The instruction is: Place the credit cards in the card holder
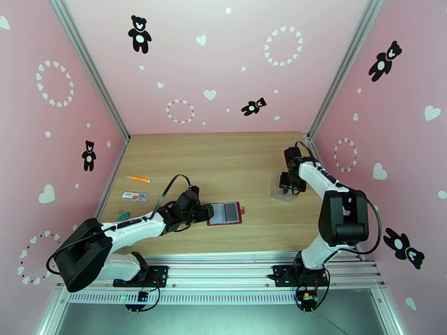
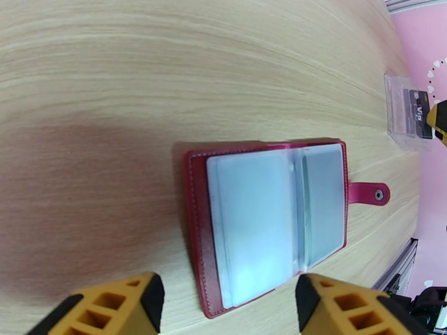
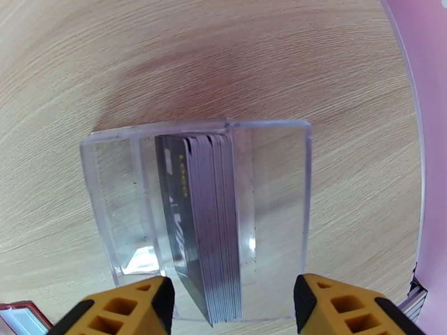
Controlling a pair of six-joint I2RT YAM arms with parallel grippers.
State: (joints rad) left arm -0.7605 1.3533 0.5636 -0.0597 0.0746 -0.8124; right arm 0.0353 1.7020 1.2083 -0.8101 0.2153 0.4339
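The card holder (image 1: 224, 213) lies open on the table, a dark-red wallet with grey sleeves facing up (image 2: 268, 219) and its snap tab (image 2: 370, 194) pointing right. My left gripper (image 1: 205, 212) is open at the holder's left edge, and in the left wrist view its fingers (image 2: 228, 301) straddle the near end, gripping nothing. The credit cards (image 3: 207, 219) stand as a dark and silvery stack on edge inside a clear plastic case (image 3: 279, 219). My right gripper (image 1: 289, 188) hovers over that case (image 1: 284, 194), open (image 3: 233, 301), one finger on each side of the stack.
At the left edge of the table lie an orange pen (image 1: 138, 178), a white-and-red flat strip (image 1: 135, 196) and a small green clip (image 1: 122, 216). Pink walls close in the table on three sides. Bare wood separates the card holder from the clear case (image 2: 405, 113).
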